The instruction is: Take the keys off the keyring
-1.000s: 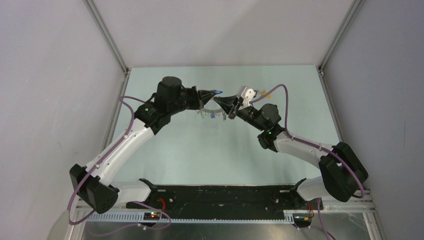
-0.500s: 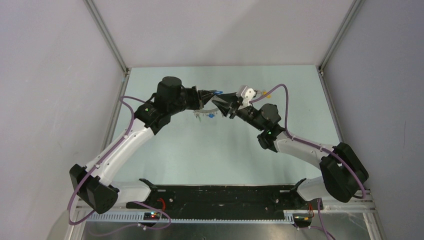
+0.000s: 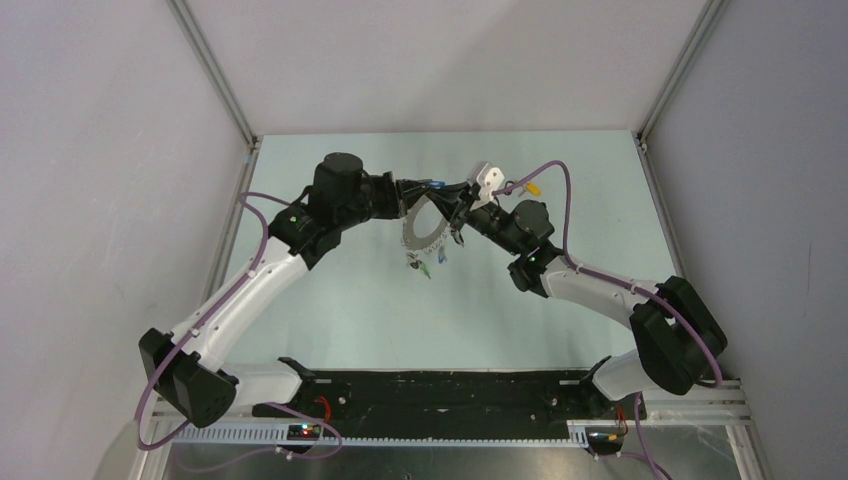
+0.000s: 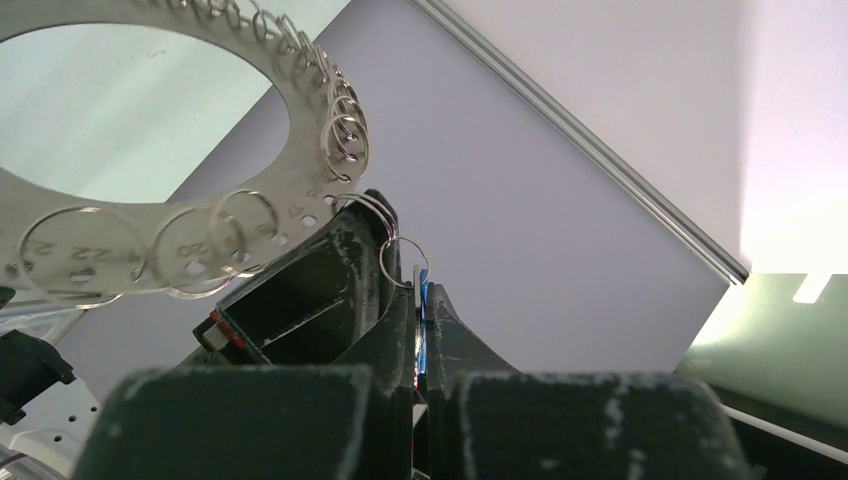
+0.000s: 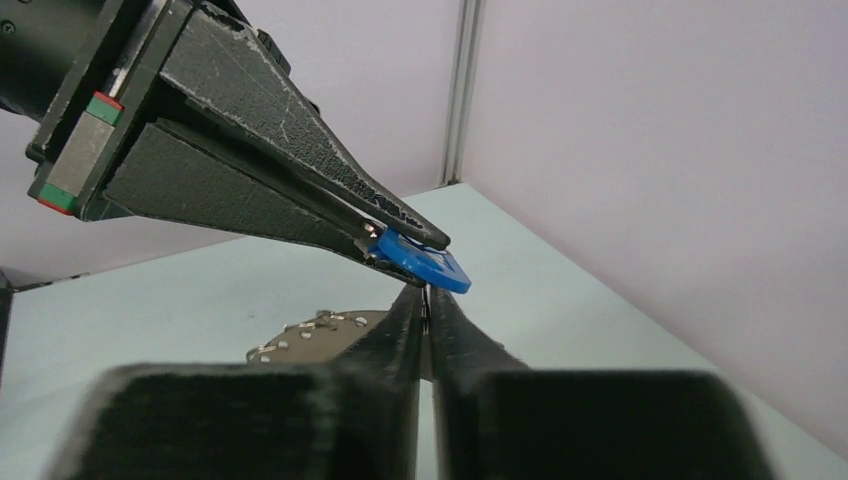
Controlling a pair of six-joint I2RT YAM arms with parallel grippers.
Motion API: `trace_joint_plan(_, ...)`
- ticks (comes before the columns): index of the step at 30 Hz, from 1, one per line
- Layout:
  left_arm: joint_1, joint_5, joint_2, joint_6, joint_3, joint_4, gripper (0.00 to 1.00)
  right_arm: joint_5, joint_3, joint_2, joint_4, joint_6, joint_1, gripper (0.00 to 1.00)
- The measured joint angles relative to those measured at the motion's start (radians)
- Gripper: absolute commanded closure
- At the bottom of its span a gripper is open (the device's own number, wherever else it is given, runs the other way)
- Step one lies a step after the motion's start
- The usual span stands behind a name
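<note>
My left gripper [image 3: 425, 187] is shut on a blue-headed key [image 3: 437, 184], held above the table. The blue key also shows edge-on between its fingers in the left wrist view [image 4: 423, 300] and flat in the right wrist view [image 5: 430, 266]. The keyring [image 3: 416, 232], a flat silvery loop with small split rings along its rim, hangs below both grippers. Several other keys [image 3: 424, 262] dangle from its low end. My right gripper [image 3: 457, 201] is shut on the keyring's thin metal just under the blue key [image 5: 427, 300]. The keyring also shows in both wrist views [image 4: 100, 255] [image 5: 310, 338].
The pale green table [image 3: 400, 320] lies under the grippers. Grey walls with aluminium corner posts [image 3: 215, 75] close in the left, back and right. The two grippers meet tip to tip near the table's back middle.
The keyring has swung from lying nearly level between the grippers to hanging down, its keys now lower. My right gripper has moved only slightly, close against the left gripper's tips.
</note>
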Motion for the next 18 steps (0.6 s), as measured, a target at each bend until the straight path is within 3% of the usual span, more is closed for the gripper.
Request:
trace_joint_plan(3,0.001,0.0,-0.002,0.0,0.0,-0.005,1.0,-0.007,0.0,-0.005,-0.014,0.005,0.0,0.67)
trace_joint_plan(14,0.001,0.0,-0.007,0.0,0.0,-0.01,1.0,-0.019,0.0,-0.008,-0.021,0.003,-0.002,0.68)
trace_joint_plan(18,0.002,0.0,-0.009,0.0,0.0,-0.014,1.0,-0.023,0.0,-0.008,-0.018,0.003,-0.002,0.77)
